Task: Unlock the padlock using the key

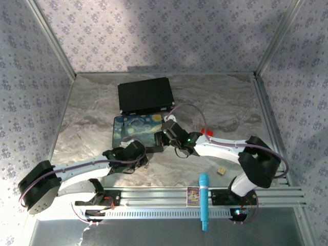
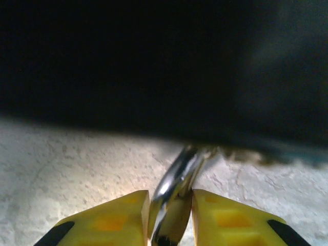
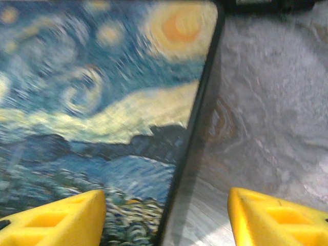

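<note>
We note marbled grey tabletop [image 1: 87, 113]. Painted box [image 1: 134, 128] lies on it under right claw [image 3: 166, 205]. Box's right edge runs between that claw's spread fingers, bare tabletop to claw's right. Left claw [image 2: 170, 205] low at box's near side, pinching padlock [image 2: 177, 174]. Whether padlock touches tabletop we cannot tell. Black case [image 1: 145, 95] lies flat beyond both claws, just past box. Red block [image 1: 206, 131] right of right claw. Small tan cube [image 1: 221, 171] well in front of right claw. Teal marker [image 1: 204, 201] across near-edge rail [image 1: 154, 197], in front of cube.
</note>
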